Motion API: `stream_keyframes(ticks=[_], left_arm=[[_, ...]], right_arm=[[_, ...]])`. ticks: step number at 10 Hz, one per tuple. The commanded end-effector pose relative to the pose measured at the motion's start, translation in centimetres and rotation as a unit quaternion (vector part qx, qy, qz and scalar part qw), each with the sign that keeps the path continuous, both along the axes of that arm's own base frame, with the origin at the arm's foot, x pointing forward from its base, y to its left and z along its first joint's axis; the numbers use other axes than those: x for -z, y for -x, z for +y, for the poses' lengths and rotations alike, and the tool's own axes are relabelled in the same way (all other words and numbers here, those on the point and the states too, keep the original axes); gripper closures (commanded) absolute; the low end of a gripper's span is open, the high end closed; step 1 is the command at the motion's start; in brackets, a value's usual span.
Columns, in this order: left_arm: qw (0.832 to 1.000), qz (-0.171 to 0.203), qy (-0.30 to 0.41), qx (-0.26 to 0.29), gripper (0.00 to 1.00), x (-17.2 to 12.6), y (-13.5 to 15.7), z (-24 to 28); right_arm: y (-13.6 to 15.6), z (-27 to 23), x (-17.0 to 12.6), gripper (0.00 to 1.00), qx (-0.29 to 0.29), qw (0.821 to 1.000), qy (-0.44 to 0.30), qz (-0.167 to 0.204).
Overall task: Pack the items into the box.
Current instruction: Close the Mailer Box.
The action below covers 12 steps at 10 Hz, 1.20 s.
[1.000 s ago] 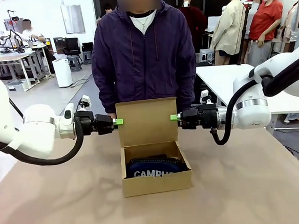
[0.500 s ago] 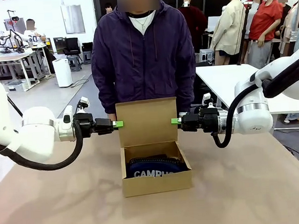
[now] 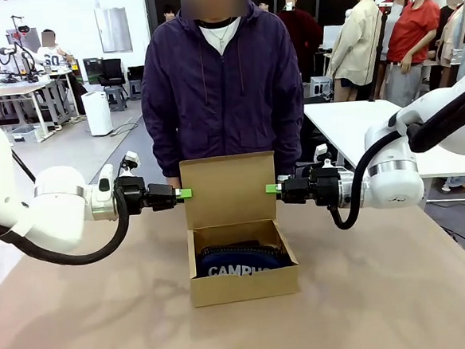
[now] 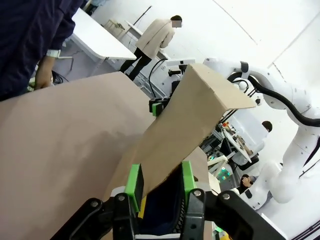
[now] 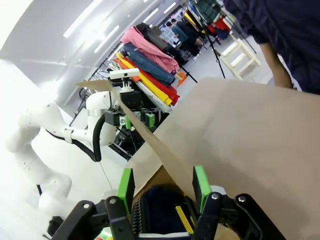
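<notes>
The brown cardboard box (image 3: 244,286) sits mid-table with its flap lid (image 3: 228,189) standing upright. Inside lies the navy "CAMPUS" pouch (image 3: 239,263). A slim yellow-and-black knife (image 5: 182,220) rests beside the pouch in the right wrist view. My left gripper (image 3: 184,193) points at the lid's left edge, my right gripper (image 3: 271,188) at its right edge. In the left wrist view the lid (image 4: 190,115) rises from between the left gripper's (image 4: 160,175) spread green pads. The right gripper (image 5: 162,182) likewise straddles the lid's thin edge (image 5: 145,135). Both stand partly open and hold the lid.
A person in a dark purple jacket (image 3: 222,87) stands at the table's far edge right behind the lid, one hand (image 4: 42,75) at their side. The brown tabletop (image 3: 384,292) is bare on both sides of the box. A white table (image 3: 349,122) stands at the back right.
Both arms sank slightly and the grippers settled a touch lower on the lid's side edges. Over the last half second nothing moved.
</notes>
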<state>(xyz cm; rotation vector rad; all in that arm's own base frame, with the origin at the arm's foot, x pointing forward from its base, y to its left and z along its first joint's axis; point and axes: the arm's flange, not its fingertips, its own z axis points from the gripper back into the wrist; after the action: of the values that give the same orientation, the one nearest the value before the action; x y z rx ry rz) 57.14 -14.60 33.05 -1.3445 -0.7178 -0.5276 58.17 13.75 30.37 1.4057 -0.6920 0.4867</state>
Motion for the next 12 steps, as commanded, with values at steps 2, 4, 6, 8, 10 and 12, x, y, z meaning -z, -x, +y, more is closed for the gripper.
stream_keyframes(ticks=[2, 4, 6, 8, 10, 12], left_arm=[[0.996, -0.085, -0.005, -0.018, 0.57, -0.6, 1.1, -0.5], [0.989, -0.146, 0.013, -0.017, 0.57, -0.8, 1.7, -0.6], [0.980, -0.199, 0.005, 0.001, 0.57, -1.2, 2.8, -0.9], [0.969, -0.246, -0.001, 0.023, 0.57, -0.9, 3.8, -1.1], [0.959, -0.275, -0.006, 0.061, 0.57, -0.1, 4.8, -1.2], [0.949, -0.307, 0.002, 0.074, 0.57, 0.3, 5.7, -1.2]], right_arm=[[1.7, 0.7, -0.2, 0.36, -0.005, 0.989, -0.047, -0.142], [2.7, 0.6, 0.2, 0.36, -0.017, 0.982, -0.054, -0.179], [4.2, 0.0, 0.0, 0.36, -0.020, 0.967, -0.069, -0.246], [5.9, -0.7, -0.2, 0.36, -0.014, 0.952, -0.054, -0.301], [7.0, -0.7, 0.4, 0.36, -0.004, 0.939, -0.034, -0.342], [7.6, 0.1, 1.4, 0.36, -0.006, 0.934, -0.011, -0.358]])
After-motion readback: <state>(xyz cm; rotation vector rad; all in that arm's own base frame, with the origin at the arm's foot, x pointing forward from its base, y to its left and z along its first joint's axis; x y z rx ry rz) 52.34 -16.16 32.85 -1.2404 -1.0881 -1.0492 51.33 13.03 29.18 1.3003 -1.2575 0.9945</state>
